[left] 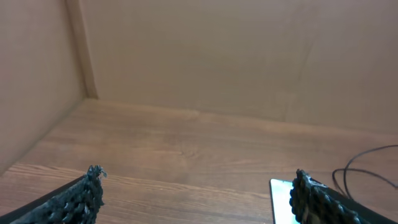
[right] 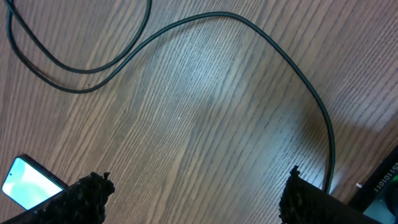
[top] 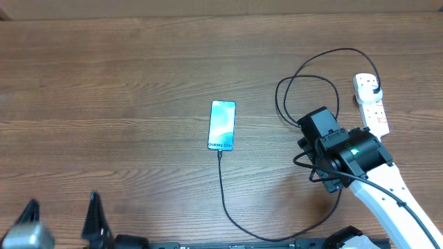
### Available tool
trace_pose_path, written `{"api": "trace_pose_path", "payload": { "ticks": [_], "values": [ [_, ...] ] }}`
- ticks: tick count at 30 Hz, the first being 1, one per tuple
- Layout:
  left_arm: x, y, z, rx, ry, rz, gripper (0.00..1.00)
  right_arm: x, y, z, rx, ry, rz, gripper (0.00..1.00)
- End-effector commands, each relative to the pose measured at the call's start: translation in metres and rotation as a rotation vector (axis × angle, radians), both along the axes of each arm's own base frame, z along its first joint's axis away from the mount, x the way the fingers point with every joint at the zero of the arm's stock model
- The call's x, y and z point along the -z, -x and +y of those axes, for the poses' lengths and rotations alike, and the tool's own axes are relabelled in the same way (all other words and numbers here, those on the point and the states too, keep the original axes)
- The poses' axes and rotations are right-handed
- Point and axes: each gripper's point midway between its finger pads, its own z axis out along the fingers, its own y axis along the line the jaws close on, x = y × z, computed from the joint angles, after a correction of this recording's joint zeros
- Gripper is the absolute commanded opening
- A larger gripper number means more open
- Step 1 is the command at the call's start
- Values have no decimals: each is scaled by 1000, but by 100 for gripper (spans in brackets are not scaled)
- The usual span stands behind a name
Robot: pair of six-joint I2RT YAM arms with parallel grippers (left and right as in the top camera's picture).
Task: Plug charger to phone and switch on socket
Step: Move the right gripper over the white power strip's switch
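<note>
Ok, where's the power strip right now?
Overhead, the white power strip lies far right on the table, beside the right arm, charger plug in its far end.

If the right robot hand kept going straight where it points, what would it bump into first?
The right gripper would probably hit the bare wooden table first, close to the charger cable; depth is unclear.
</note>
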Motion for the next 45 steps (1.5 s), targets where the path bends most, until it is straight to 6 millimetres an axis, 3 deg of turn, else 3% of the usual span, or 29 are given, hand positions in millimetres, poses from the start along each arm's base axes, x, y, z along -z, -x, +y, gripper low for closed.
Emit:
{"api": "trace_pose_path", "payload": {
  "ticks": [1, 3, 10, 14, 15, 22, 26, 31, 36, 45],
  "values": [
    [8, 27, 8, -24, 19, -41, 100, 2, 0, -4, -41, -2, 14, 90],
    [18, 39, 10, -28, 17, -31, 99, 1, -1, -9, -38, 3, 18, 85],
    [76, 78, 17, -48, -9, 105, 100, 4, -9, -37, -43, -52, 48, 46],
    [80, 90, 23, -72, -4, 57, 100, 4, -9, -65, -19, -64, 60, 32],
    [78, 92, 23, -73, -3, 52, 100, 4, -8, -80, 12, -71, 59, 28],
    [80, 92, 23, -78, -4, 59, 100, -7, -6, -131, 110, -49, 20, 18],
    [80, 92, 23, -78, -4, 60, 100, -16, -11, -152, 126, -44, -37, 5],
    [80, 92, 23, -78, -4, 60, 100, -13, -21, -169, 121, -66, -76, 4],
    [80, 92, 23, -78, -5, 60, 100, 4, -35, -184, 113, -103, -29, 4],
    [80, 92, 23, -78, -5, 60, 100, 24, -105, -222, 110, -159, 44, 4]
  ]
}}
